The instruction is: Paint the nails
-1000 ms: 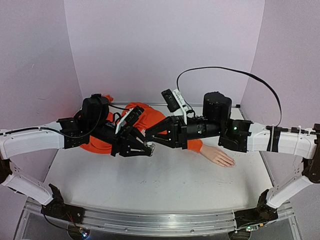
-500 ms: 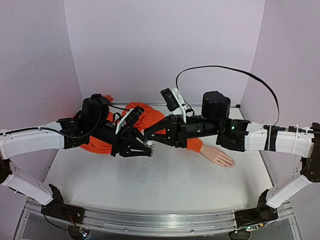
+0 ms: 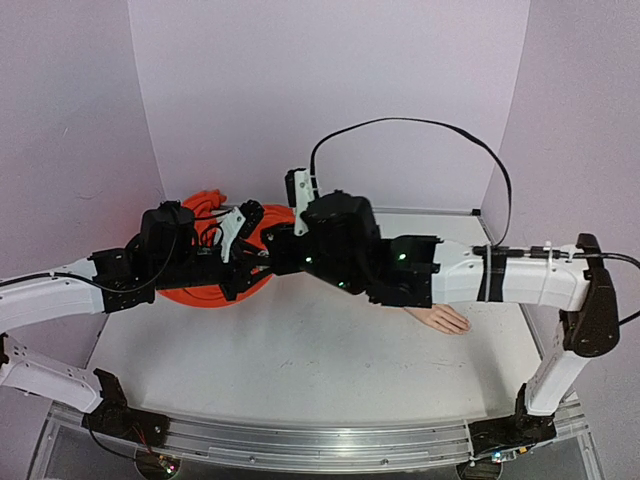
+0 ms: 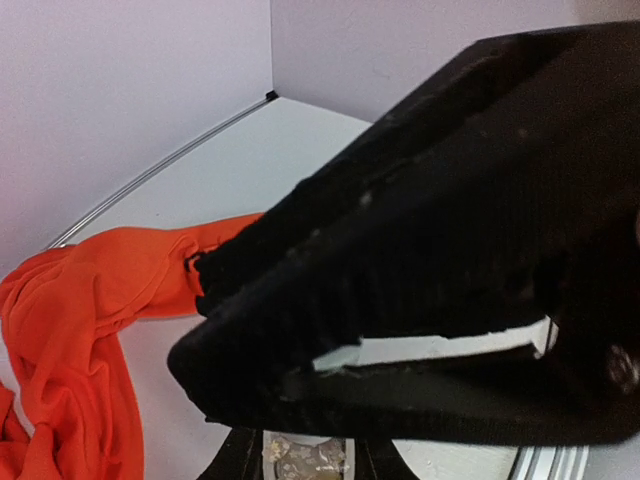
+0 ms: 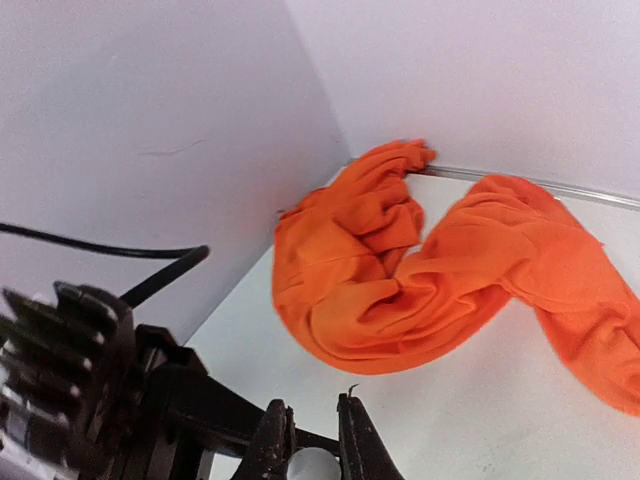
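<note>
The pale mannequin hand lies palm down at the right of the table, partly under my right arm; its nails are too small to make out. Its orange sleeve lies bunched at the back left. My left gripper is shut on a small clear bottle with flecked contents. My right gripper reaches across from the right and is shut on a round white cap on that bottle. The right gripper's black body fills most of the left wrist view.
Lilac walls close in the table at the back and both sides, meeting in a corner behind the sleeve. A black cable loops high above the right arm. A metal rail runs along the near edge.
Both grippers have moved left and back together, over the sleeve. The right arm's wrist has rolled over and its jaws have closed. The mannequin hand has stayed put.
</note>
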Controlling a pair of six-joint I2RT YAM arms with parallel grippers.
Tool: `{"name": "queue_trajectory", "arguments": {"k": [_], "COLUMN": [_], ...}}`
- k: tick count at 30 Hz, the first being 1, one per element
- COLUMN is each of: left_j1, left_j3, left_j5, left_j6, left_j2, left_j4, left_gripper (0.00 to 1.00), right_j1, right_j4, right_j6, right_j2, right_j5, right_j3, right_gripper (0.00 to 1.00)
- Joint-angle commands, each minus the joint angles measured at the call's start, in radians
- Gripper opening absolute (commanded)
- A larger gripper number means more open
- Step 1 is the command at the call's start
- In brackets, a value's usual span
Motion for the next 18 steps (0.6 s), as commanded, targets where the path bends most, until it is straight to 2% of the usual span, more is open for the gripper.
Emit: {"name": "queue_trajectory", "arguments": {"k": [1,4,5,7,8,10,13,18], "left_j1": [0.002,0.002,0.002,0.002,0.002,0.002,0.002,0.002], "left_j3": [0.021,0.023,0.027,0.038,0.043,0.050,0.060,0.081], "left_j5": [-0.233,-0.187,-0.158,-0.085,-0.047,0.021,0.150,0.495], "left_j6": [0.044,0.051,0.052,0.053,0.059,0.061,0.056,0.068], "left_j2": [-0.043,-0.035,-0.028,-0.014,-0.007,0.006,0.018,0.028], "left_j4": [0.144,0.142,0.143,0.140,0.139,0.137,0.136,0.136], "left_gripper": [0.00,0.00,0.00,0.00,0.00,0.00,0.00,0.00], "right_j1": [0.163,0.151,0.136,0.098,0.077,0.035,-0.064,-0.195], "right_j4": [-0.164,-0.088,-0.057,-0.045,-0.038,-0.009,0.041,0.250], "right_j6": [0.150,0.072,0.022,-0.045,-0.080,-0.134,-0.156,-0.253], "right_j2": [0.094,0.044,0.017,-0.046,-0.079,-0.146,-0.247,-0.395], "right_j5": [0.271,0.198,0.153,0.053,0.002,-0.097,-0.288,-0.852], "right_j3": [0.121,0.095,0.075,0.032,0.005,-0.057,-0.170,-0.389], "right_gripper": [0.00,0.00,0.08,0.48,0.61,0.79,0.88,0.93]}}
